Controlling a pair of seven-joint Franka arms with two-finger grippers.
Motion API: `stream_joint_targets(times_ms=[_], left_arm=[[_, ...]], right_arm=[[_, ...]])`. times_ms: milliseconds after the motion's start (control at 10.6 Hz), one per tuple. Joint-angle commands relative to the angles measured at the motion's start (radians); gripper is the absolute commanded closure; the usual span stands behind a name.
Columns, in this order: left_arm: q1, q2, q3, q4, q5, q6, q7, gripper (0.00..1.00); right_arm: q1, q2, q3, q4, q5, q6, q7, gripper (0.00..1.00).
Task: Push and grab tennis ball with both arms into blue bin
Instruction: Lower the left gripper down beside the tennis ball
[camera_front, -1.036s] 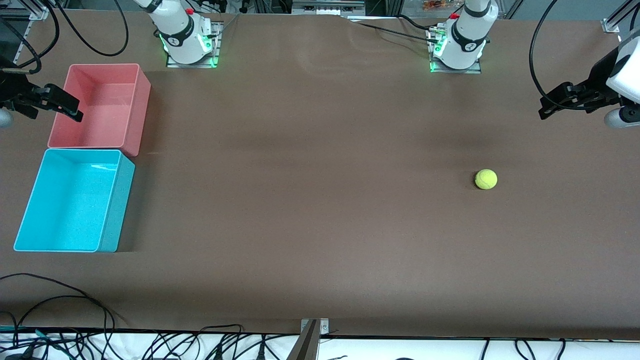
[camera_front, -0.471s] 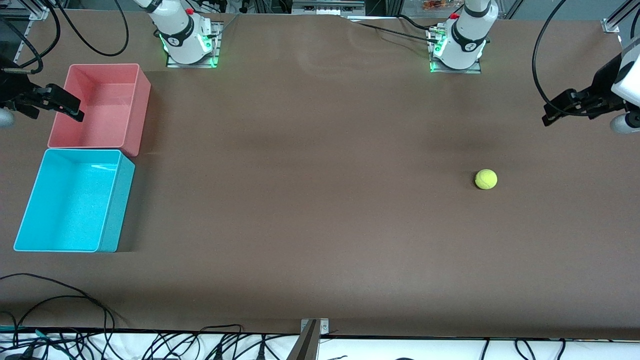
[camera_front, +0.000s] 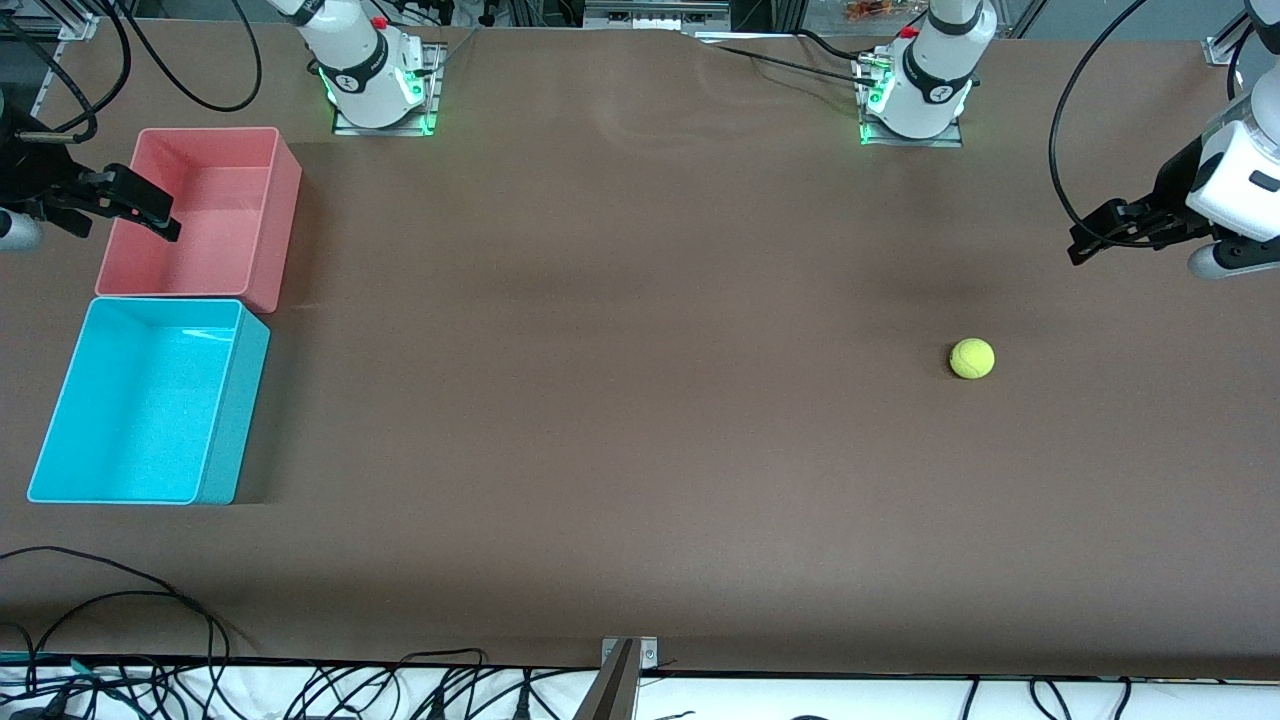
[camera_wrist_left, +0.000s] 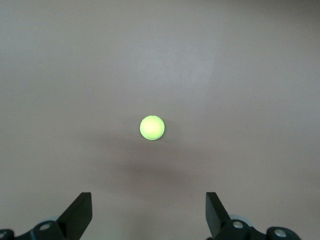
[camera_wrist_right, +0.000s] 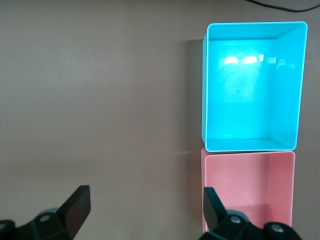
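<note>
Tennis ball (camera_front: 972, 358) alone on open table (camera_front: 620, 400); both hands spread.

tennis ball (camera_front: 972, 358): left arm's end | blue bin (camera_front: 60, 400): right arm's end, alongside pink bin (camera_front: 285, 200), nearer camera

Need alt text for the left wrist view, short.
A tennis ball sits alone on the bare brown table, centred ahead of the left claw. The claw's two black fingers stand wide open at the frame's lower edge, well clear of the ball and holding nothing.
</note>
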Motion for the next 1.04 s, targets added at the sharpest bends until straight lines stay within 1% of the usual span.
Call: stream_joint_targets(times_ms=[0, 94, 188, 283, 565, 754, 848, 942], left_arm=[[0.001, -0.024, 0.009, -0.05, -0.005, 0.015, 0.015, 0.0], [-0.001, -0.009, 0.039, -0.074, -0.005, 0.05, 0.036, 0.0], [0.001, -0.004, 0.048, -0.149, -0.005, 0.149, 0.057, 0.0], [0.001, -0.001, 0.079, -0.215, -0.006, 0.232, 0.082, 0.0], [0.001, -0.001, 0.085, -0.326, -0.006, 0.347, 0.093, 0.0], [0.001, 0.002, 0.085, -0.381, -0.017, 0.425, 0.094, 0.0], [0.002, 0.014, 0.088, -0.432, -0.017, 0.519, 0.11, 0.0], [0.004, 0.033, 0.117, -0.479, -0.025, 0.617, 0.187, 0.0]], right_arm=[[-0.001, -0.018, 0.0, -0.015, 0.015, 0.003, 0.008, 0.0], [-0.001, -0.026, 0.002, -0.026, 0.017, 0.003, 0.01, 0.0], [-0.001, -0.024, 0.003, -0.026, 0.015, 0.003, 0.004, 0.0], [-0.001, -0.024, 0.002, -0.026, 0.012, 0.008, 0.004, 0.0], [0.007, -0.024, 0.002, -0.026, 0.001, 0.008, -0.002, 0.0], [0.007, -0.029, 0.002, -0.041, 0.001, 0.008, 0.001, 0.0], [0.007, -0.03, 0.0, -0.041, 0.001, 0.008, 0.001, 0.0], [0.007, -0.033, 0.0, -0.043, 0.003, 0.006, -0.004, 0.0]])
